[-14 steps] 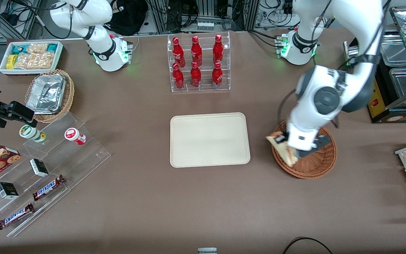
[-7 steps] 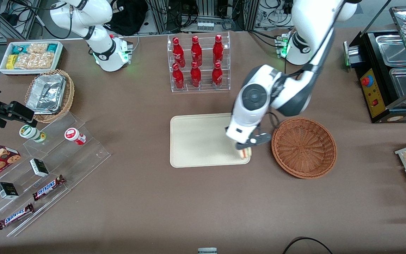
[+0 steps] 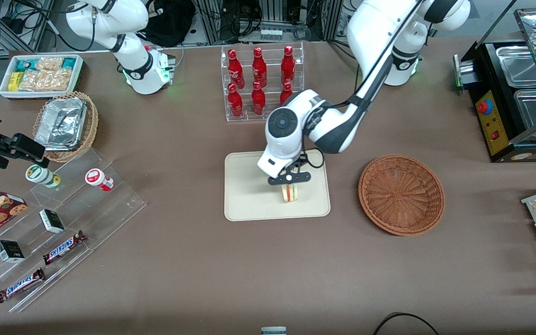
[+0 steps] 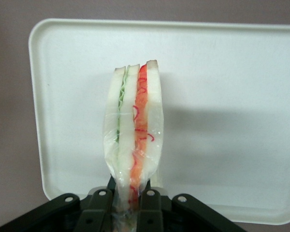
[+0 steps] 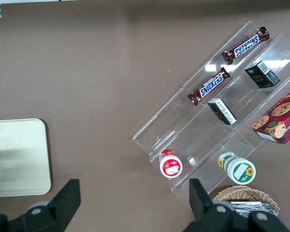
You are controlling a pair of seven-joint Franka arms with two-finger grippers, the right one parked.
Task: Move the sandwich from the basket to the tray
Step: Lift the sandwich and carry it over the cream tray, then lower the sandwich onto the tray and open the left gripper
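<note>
The gripper (image 3: pixel 289 179) hangs over the tray (image 3: pixel 249 195), jaws closed on the sandwich (image 3: pixel 289 193), which stands on edge above the tray's half nearer the basket (image 3: pixel 401 194). The basket sits on the table (image 3: pixel 203 260) just beside the tray, toward the working arm's end, with nothing in it. The bottle rack (image 3: pixel 262 83) stands farther from the front camera than the tray. The stepped shelf of snacks (image 3: pixel 63 223) lies toward the parked arm's end.
</note>
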